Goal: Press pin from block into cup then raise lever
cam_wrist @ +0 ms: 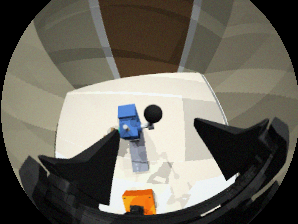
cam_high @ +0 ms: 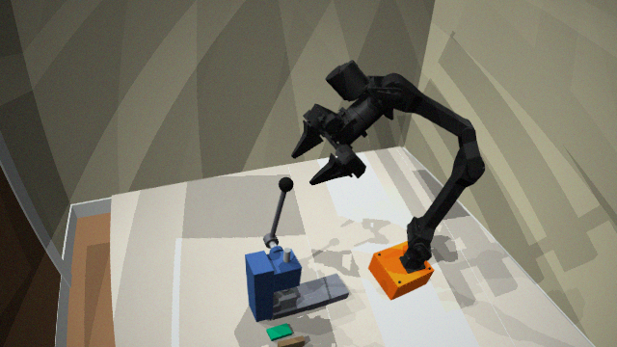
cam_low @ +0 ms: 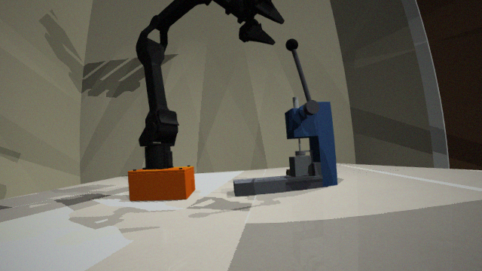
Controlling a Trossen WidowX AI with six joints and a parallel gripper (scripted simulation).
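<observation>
From the top, taking the blue press (cam_high: 259, 284) (cam_low: 328, 143) (cam_wrist: 127, 117) as my landmark, my gripper (cam_high: 303, 170) (cam_low: 279, 33) (cam_wrist: 157, 127) hangs above and toward the side where my orange base (cam_high: 381, 280) (cam_low: 158, 185) (cam_wrist: 131, 194) stands. My fingers are spread about as wide as they go, with nothing between them. The lever (cam_high: 278, 212) (cam_low: 301, 75) rises from the press to its black knob (cam_high: 285, 184) (cam_low: 291, 44) (cam_wrist: 153, 114). A green piece (cam_high: 280, 332) and a brown piece (cam_high: 291, 341) lie beside the press.

From outside, the grey block (cam_low: 298, 166) sits upright on the press's bed (cam_low: 263, 186), beneath its overhanging head. My fingertips are near the knob, apart from it.

At my wrist, the knob appears between my open fingers, beside the press.
</observation>
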